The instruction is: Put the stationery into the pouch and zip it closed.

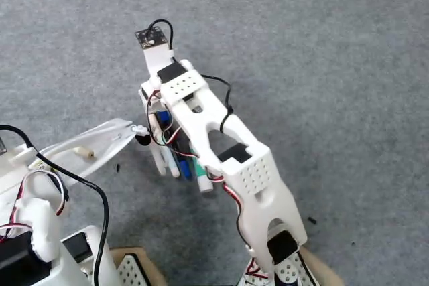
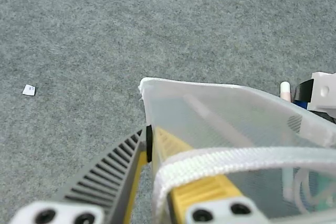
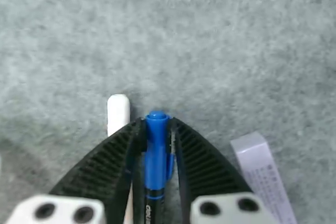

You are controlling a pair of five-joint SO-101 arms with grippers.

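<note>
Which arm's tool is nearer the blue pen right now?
Right. The right tool is shut on the blue pen itself; the left tool is apart from it, clamped on the edge of the pouch.

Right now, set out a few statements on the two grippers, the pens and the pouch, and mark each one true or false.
1. The right gripper is shut on the blue pen. True.
2. The left gripper hangs open over bare table. False: it is shut on the edge of the pouch.
3. A white pen lies on the table beside the blue pen. True.
4. The blue pen is already inside the pouch. False: it is outside the pouch, clamped between the right gripper's fingers.
</note>
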